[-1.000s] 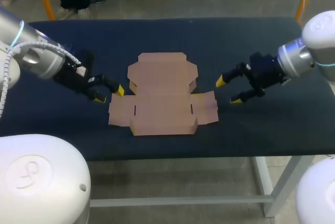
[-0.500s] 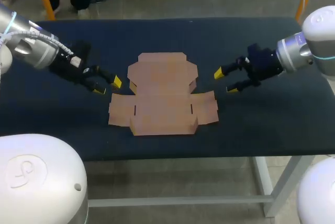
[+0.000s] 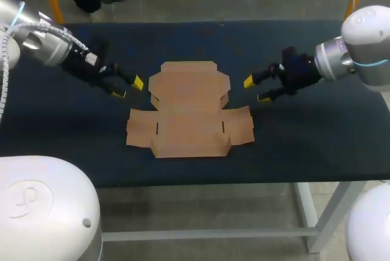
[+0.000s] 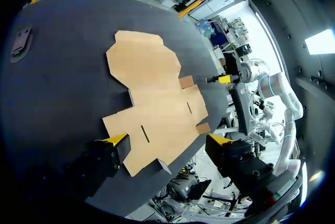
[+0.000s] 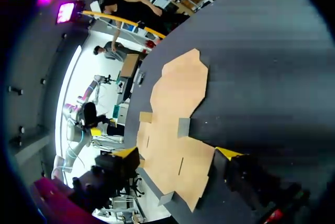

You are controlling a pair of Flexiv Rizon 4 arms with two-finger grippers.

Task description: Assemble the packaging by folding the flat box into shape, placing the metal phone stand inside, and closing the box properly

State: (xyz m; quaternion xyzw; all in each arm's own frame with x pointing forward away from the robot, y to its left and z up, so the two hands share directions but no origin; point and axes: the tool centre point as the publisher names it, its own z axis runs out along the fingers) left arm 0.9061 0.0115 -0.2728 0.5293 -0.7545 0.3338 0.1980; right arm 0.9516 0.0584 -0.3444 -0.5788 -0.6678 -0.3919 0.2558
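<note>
Cardboard box (image 3: 190, 111), unfolded and flat, lies at the middle of the dark table (image 3: 304, 145) with its flaps spread out. Its rounded end points to 12 o'clock and its wider end, with the side flaps, to 6 o'clock. The left gripper (image 3: 127, 88) hangs at about 10 o'clock from the box, just beside the rounded end and clear of it, jaws apart with nothing between them. The right gripper (image 3: 256, 89) sits at about 2 o'clock from the box, near the opposite edge, jaws likewise apart and holding nothing. Both point inward at the box. In each wrist view the box lies ahead of the spread jaws, with the other gripper beyond its far edge.
</note>
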